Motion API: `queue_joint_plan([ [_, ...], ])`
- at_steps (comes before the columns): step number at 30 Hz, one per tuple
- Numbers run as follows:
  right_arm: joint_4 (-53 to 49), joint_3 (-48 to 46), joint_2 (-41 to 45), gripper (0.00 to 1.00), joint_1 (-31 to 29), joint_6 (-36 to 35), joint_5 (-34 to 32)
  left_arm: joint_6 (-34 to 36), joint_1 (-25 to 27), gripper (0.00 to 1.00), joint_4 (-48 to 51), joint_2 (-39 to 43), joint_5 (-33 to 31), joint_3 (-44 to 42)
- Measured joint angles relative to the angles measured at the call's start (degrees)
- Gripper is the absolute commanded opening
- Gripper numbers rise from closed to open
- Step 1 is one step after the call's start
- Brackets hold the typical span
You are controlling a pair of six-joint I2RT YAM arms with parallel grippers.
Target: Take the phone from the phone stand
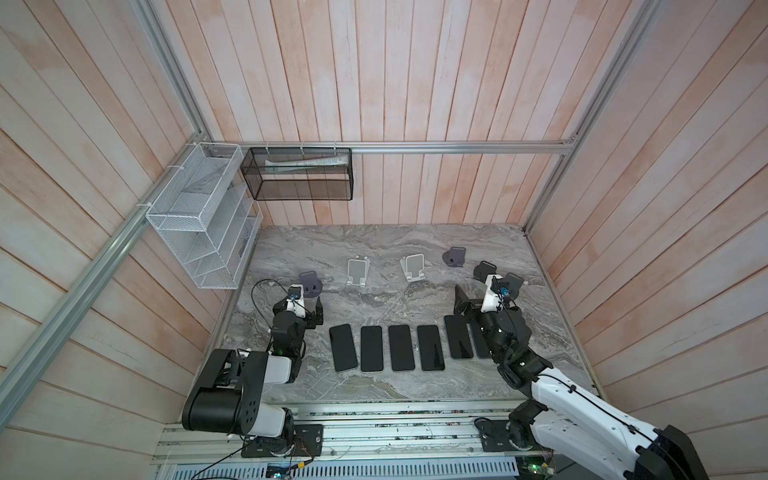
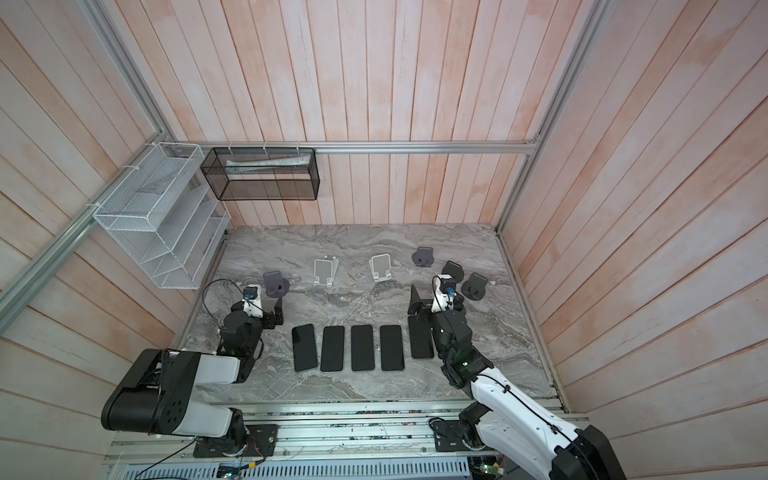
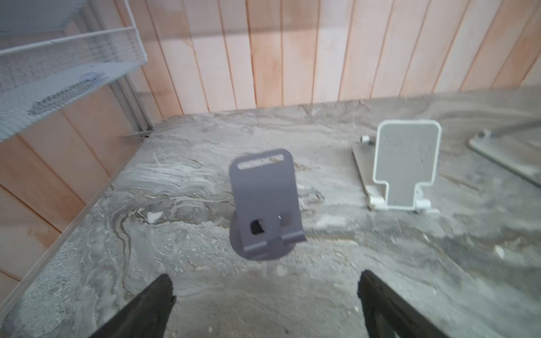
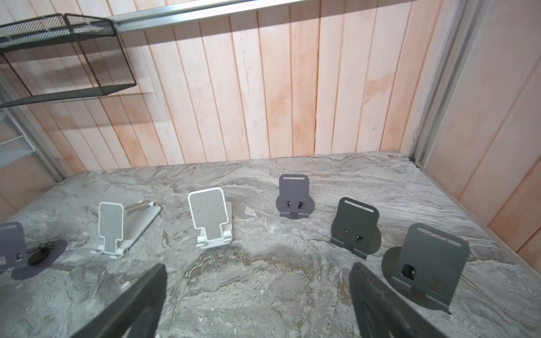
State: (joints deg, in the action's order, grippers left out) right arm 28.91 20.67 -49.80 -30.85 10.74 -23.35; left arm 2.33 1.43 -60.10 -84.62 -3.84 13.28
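Several black phones [image 1: 343,347] lie flat in a row near the front of the marble table [image 1: 374,386]; the rightmost is partly hidden under my right arm. Behind them stand several phone stands, each with nothing on it: a purple-grey stand [image 1: 309,283] [image 3: 263,199], two white stands [image 1: 358,271] [image 4: 209,215], another purple-grey stand [image 4: 294,194] and two dark grey stands [image 4: 355,225] [image 4: 430,260]. My left gripper [image 1: 305,306] [image 3: 265,281] is open and empty, just in front of the left purple-grey stand. My right gripper [image 1: 482,293] [image 4: 257,270] is open and empty, above the right end of the phone row.
A white wire rack [image 1: 199,216] hangs on the left wall and a black mesh basket [image 1: 299,174] on the back wall, both above the table. Wooden walls close in the table on three sides. Aluminium rails [image 1: 395,432] run along the front.
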Motion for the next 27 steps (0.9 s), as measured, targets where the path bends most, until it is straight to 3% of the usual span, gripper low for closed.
queue_joint_plan([
  [2, 1.05, -0.98, 0.37, 0.98, 1.66, 0.09, 0.35, -1.53, -2.34, 1.00, -3.96, -2.62, 0.11, 0.26],
  [7, 5.07, -1.88, -1.25, 0.98, 6.62, -2.58, 3.30, -3.26, -2.38, 1.00, -3.74, -3.72, 0.20, 1.79],
  [15, 17.03, -1.88, -11.21, 0.98, 17.70, -17.16, 8.35, -4.09, -2.38, 1.00, -3.76, -3.72, 0.17, 2.16],
  [19, 23.50, -3.23, -18.51, 0.98, 24.11, -17.38, 12.76, -4.11, -2.38, 1.00, -3.76, -3.72, 0.20, 2.16],
  [27, 29.99, -9.53, -27.85, 0.98, 25.68, -17.38, 16.48, -4.28, -2.38, 1.00, -3.76, -3.72, 0.20, 2.16],
])
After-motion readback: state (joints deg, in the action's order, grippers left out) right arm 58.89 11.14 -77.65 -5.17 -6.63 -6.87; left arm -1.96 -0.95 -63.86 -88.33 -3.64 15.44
